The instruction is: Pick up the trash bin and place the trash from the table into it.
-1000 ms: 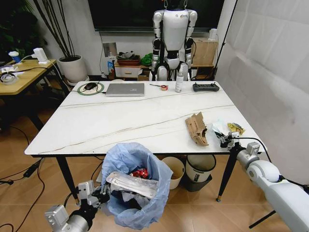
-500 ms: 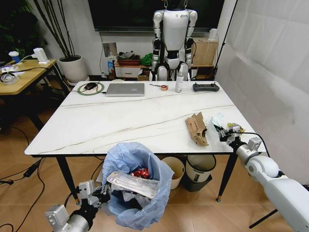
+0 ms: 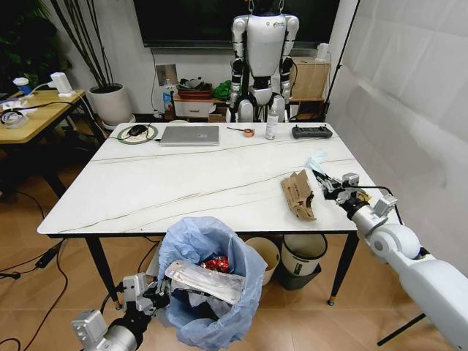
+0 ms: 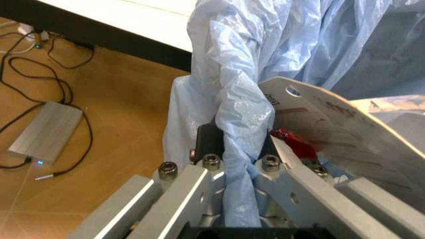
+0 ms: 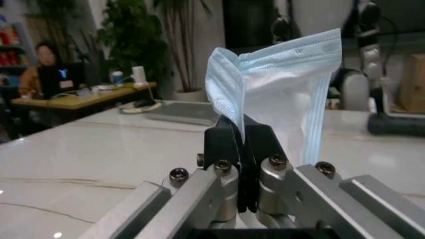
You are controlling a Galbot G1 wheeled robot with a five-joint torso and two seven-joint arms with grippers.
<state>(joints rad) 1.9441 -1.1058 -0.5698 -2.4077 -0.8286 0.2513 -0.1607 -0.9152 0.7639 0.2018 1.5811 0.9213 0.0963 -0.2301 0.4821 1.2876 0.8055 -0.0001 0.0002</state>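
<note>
right end effector point(image 3: 327, 186) pinching a face mask point(image 5: 279, 94) at frame right | left end effector point(image 3: 150, 292) clamping the trash bin point(image 3: 208, 289) rim, lower centre | advice: carrying it high over the cardboard point(image 3: 298, 194) on the bench point(image 3: 183, 183), releasing above the bin.

Left gripper point(image 3: 150, 291) clamping trash bin point(image 3: 208, 289), right gripper point(image 3: 327, 186) pinching trash point(image 3: 315, 164)

torn cardboard point(image 3: 298, 194) lies between bare table point(image 3: 168, 183) and edge.

A large white marble-look table point(image 3: 183, 183) fills mid-frame. Torn brown cardboard point(image 3: 298, 194) lies lower right. A silver laptop point(image 3: 189, 135), clear bottle point(image 3: 271, 124) and black controller point(image 3: 311, 132) line its upper edge.
</note>
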